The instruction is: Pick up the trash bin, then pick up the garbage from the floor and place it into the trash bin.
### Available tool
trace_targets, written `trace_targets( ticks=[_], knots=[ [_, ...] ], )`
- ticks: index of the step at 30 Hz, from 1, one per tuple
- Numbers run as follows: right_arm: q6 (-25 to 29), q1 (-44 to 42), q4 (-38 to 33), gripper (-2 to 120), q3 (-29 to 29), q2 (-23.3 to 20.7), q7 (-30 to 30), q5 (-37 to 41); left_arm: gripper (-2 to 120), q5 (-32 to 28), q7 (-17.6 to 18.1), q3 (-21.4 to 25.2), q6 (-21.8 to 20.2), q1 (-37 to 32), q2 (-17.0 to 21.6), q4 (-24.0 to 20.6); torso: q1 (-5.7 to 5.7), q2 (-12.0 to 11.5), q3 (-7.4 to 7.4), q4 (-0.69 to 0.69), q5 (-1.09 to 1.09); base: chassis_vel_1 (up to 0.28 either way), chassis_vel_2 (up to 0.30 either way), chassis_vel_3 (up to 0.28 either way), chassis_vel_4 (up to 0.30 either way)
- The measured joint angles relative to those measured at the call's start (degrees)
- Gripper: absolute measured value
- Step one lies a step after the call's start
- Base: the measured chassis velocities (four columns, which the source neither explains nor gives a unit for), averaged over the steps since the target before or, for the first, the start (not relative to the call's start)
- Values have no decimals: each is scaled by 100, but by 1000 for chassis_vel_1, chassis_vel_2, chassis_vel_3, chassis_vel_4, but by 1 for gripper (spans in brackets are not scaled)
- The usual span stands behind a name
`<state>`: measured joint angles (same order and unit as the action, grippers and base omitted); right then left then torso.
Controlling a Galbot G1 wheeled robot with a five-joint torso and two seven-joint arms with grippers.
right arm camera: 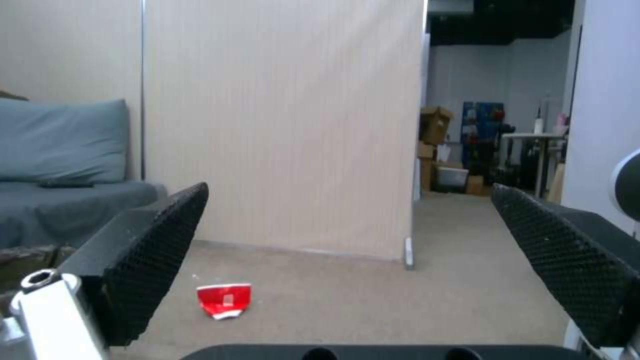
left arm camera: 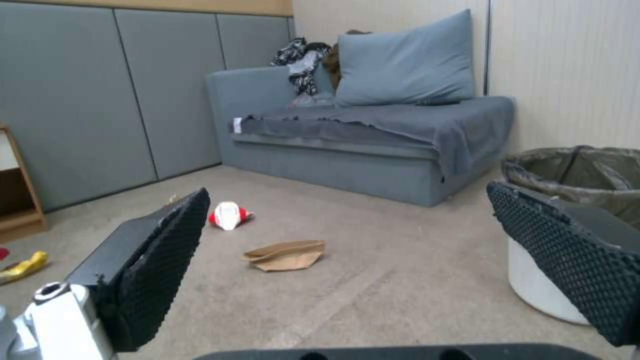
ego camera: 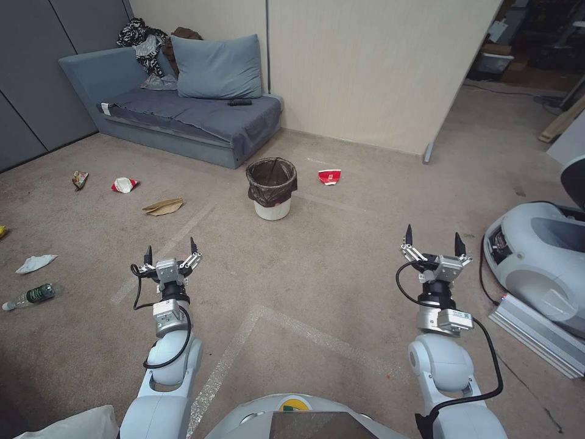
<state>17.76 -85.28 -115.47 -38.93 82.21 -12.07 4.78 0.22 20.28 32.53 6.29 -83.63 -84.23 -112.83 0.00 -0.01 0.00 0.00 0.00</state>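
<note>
I see the bin (ego camera: pixel 272 189) standing upright on the carpet (ego camera: pixel 341 256), far ahead of me and just in front of the sofa (ego camera: pixel 183 116); it is a round white bucket with a dark bag folded over its rim, and I cannot tell if anything lies inside. Right of it lies a crushed red cup (ego camera: pixel 329 177). To its left are a flat tan paper bag (ego camera: pixel 163 207), another red-and-white cup (ego camera: pixel 125 184) and a wrapper (ego camera: pixel 79 178); nearer on the left are a white tissue (ego camera: pixel 35 263) and a clear bottle (ego camera: pixel 29 296). My left gripper (ego camera: pixel 170 251) and right gripper (ego camera: pixel 433 238) hover near me, both spread wide and holding nothing. A beige partition (ego camera: pixel 378 67) stands behind the bin.
</note>
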Motion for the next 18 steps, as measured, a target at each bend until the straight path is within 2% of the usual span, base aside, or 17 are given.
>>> trace_targets(
  ticks=[18],
  knots=[
    [-65,-88,-64,100,85,77,28,-35,100,-32,-12,12,0,-28,13,-37,-1,0,0,0,0,0,0,0,0]
  ],
)
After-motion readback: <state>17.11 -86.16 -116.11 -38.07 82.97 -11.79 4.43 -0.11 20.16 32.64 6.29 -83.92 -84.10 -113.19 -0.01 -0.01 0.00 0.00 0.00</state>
